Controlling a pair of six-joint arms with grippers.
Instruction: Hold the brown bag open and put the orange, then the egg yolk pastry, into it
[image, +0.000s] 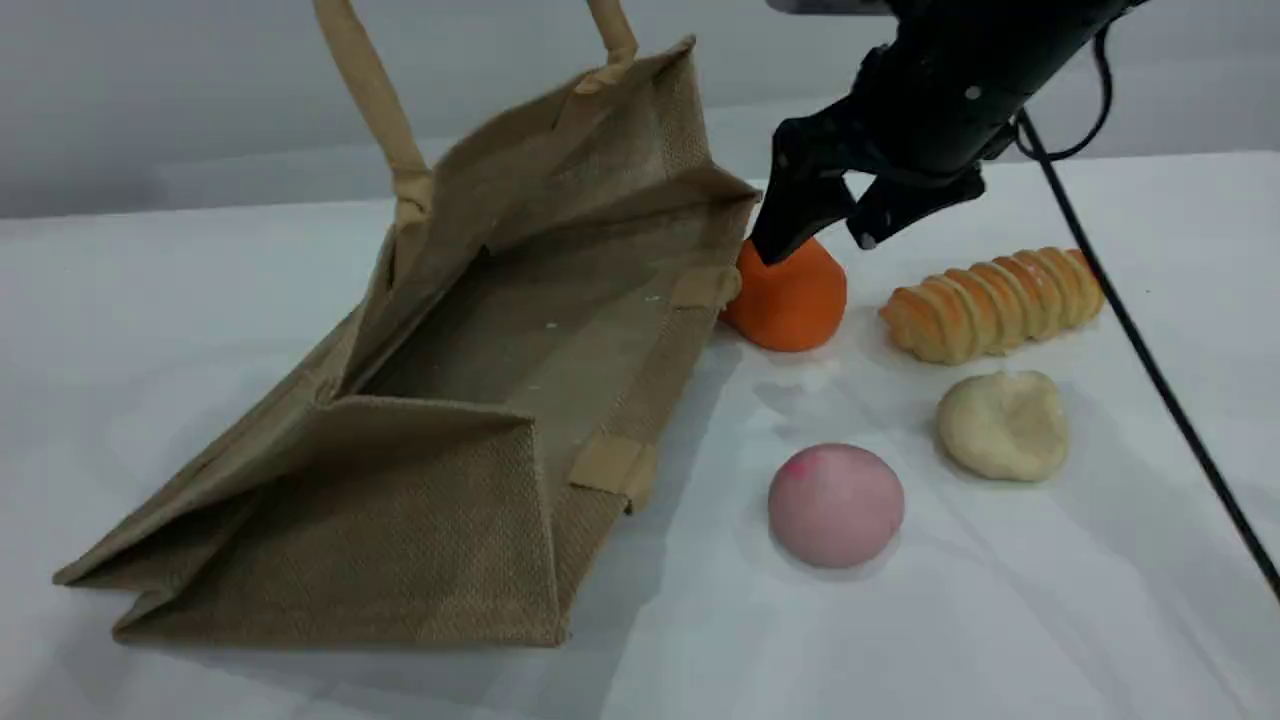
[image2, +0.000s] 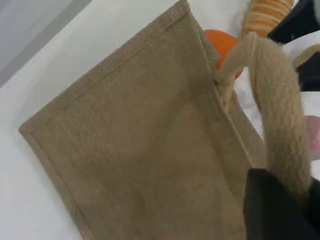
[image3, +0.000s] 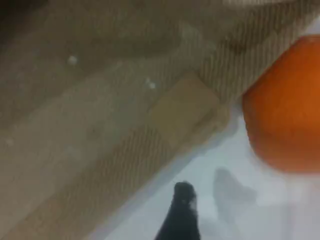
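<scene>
Scene view: the right gripper (image: 822, 232) hangs with fingers wide over the orange (image: 788, 298), at three o'clock of the brown bag (image: 480, 400). The left gripper (image2: 280, 210) pinches its handle (image2: 282, 125). An off-centre closing could roll the orange away.

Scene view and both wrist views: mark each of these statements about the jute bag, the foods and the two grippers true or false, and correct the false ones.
1. The bright-orange rounded fruit, the orange, is already inside the tan-brown jute tote, the brown bag. False: it sits on the white table beside the bag's mouth.
2. The right gripper is open above the orange. True.
3. The left gripper is shut on the bag's beige rope handle. True.
4. The pale cream lumpy bun, the egg yolk pastry, touches the orange. False: they lie apart.
5. The smooth pink ball lies nearer the camera than the ridged golden-brown bread. True.
</scene>
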